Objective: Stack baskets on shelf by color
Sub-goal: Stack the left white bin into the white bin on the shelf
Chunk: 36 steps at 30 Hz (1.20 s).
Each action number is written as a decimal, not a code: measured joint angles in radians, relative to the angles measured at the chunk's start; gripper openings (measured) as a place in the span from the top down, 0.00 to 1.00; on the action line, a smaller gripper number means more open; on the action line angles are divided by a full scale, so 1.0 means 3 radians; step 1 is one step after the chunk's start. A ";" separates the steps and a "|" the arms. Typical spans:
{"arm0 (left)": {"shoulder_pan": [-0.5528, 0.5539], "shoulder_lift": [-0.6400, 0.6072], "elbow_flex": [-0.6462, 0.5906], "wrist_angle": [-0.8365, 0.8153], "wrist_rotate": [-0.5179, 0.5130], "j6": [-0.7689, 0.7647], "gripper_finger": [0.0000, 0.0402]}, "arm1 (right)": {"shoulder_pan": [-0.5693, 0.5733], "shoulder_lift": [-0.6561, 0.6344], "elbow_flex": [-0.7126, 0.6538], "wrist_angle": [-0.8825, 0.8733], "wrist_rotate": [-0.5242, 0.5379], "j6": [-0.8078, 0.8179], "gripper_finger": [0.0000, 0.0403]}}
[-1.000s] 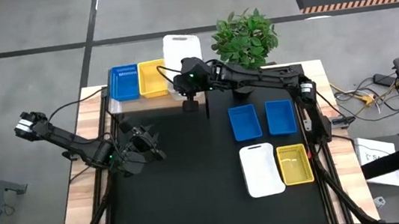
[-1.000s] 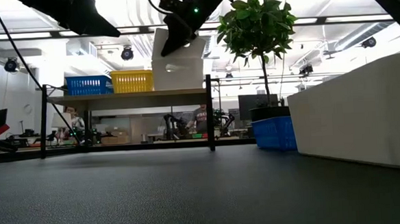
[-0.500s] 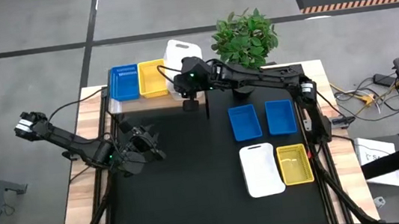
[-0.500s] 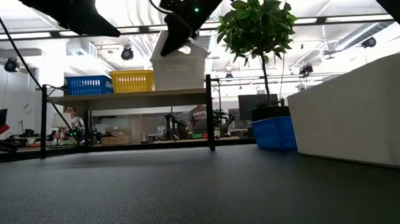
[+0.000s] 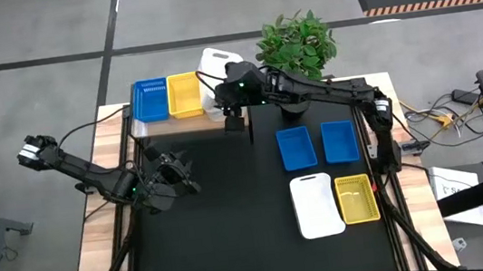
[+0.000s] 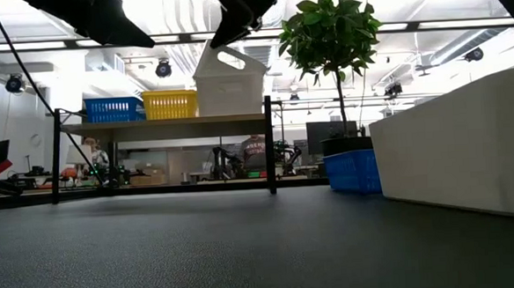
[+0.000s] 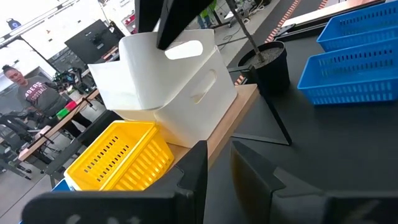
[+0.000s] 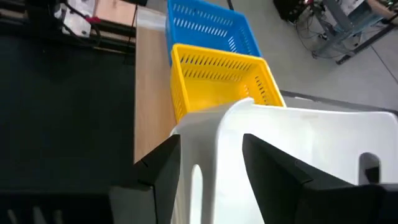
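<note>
The light-wood shelf (image 5: pixel 176 123) stands at the table's far left. It carries a blue basket (image 5: pixel 150 100), a yellow basket (image 5: pixel 184 95) and, at its right end, a white basket (image 7: pixel 199 106). A second white basket (image 7: pixel 155 68) rests tilted in that one. My right gripper (image 8: pixel 211 140) is open above the shelf's right end, one finger on each side of the tilted basket's end wall. My left gripper (image 7: pixel 219 149) hovers at the table's left (image 5: pixel 169 176), its fingers a narrow gap apart with nothing between them. My right gripper comes from the table's right, slanting down, and stands astride the end wall (image 8: pixel 214 134) of the tilted white basket. I cannot tell whether either finger touches the wall. The basket sits in the white basket below it.
On the black table's right half lie two blue baskets (image 5: pixel 296 147) (image 5: pixel 340 142), a white basket (image 5: pixel 316 204) and a yellow basket (image 5: pixel 356 198). A potted plant (image 5: pixel 297 47) stands to the right of the shelf's right end. The table's middle and near left are bare.
My right gripper has opened and let go of the upper white basket, then risen a little and drawn back toward the table's right. The basket, held upright on end before, has dropped and now rests tilted in the white basket on the shelf.
</note>
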 joint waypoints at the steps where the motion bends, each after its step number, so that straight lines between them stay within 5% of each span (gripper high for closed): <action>1: 0.0001 0.0000 0.0001 -0.0001 0.0000 0.0000 0.86 | 0.0003 -0.0009 0.0000 0.0005 0.0001 -0.0001 0.60; 11: 0.0000 0.0000 0.0000 -0.0016 -0.0001 0.0009 0.86 | 0.0006 -0.0118 0.0000 0.0051 -0.0003 0.0001 0.72; 19: 0.0001 0.0000 0.0001 -0.0001 -0.0001 0.0132 0.86 | -0.0030 -0.0080 0.0203 0.0477 -0.0039 -0.0228 0.96; 29: 0.0001 0.0000 0.0002 0.0004 -0.0001 0.0169 0.86 | -0.0179 0.0342 0.0536 0.0435 -0.0088 -0.0332 0.98; 36: -0.0007 0.0000 0.0010 0.0035 0.0070 0.0144 0.87 | 0.0011 0.0016 0.0671 -0.0354 -0.0185 -0.0633 0.98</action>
